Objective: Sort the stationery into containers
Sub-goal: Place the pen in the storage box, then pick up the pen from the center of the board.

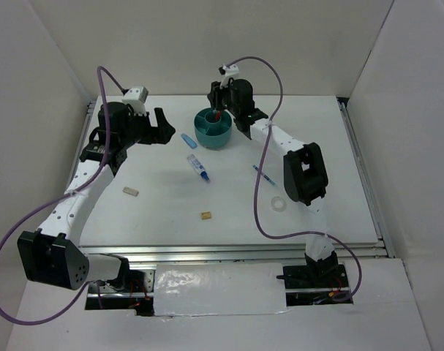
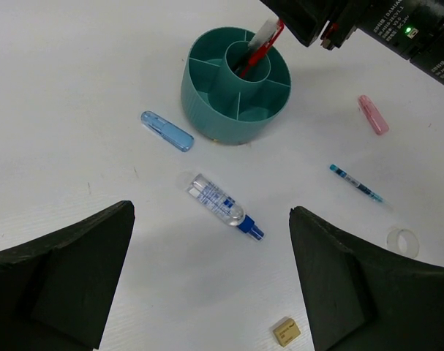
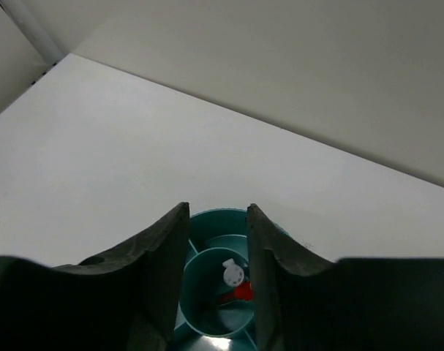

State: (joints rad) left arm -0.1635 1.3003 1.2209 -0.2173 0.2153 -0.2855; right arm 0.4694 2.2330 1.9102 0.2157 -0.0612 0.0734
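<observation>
The teal organiser [image 2: 207, 102] stands on the far middle of the table [image 1: 331, 153]. A red-and-white pen [image 2: 260, 50] stands in its central cup, its long axis near upright and its top leaning right toward the right gripper [image 3: 216, 212]. That gripper is held nearly level over the cup, its fingers narrowly parted and not touching the pen. The left gripper [image 1: 163, 124] is spread wide and holds nothing, left of the organiser. The other stationery lies flat on the table. A light blue eraser [image 2: 167, 131] lies just left of the organiser. A clear bottle [image 2: 225, 207] is nearer, its blue tip pointing near-right. A thin dark pen [image 2: 355, 183] lies to the right. All three run from far-left to near-right. A pink eraser [image 2: 373, 115] lies right of the organiser, a clear tape ring [image 2: 402, 239] near-right, and tan blocks [image 1: 206, 216] nearest.
</observation>
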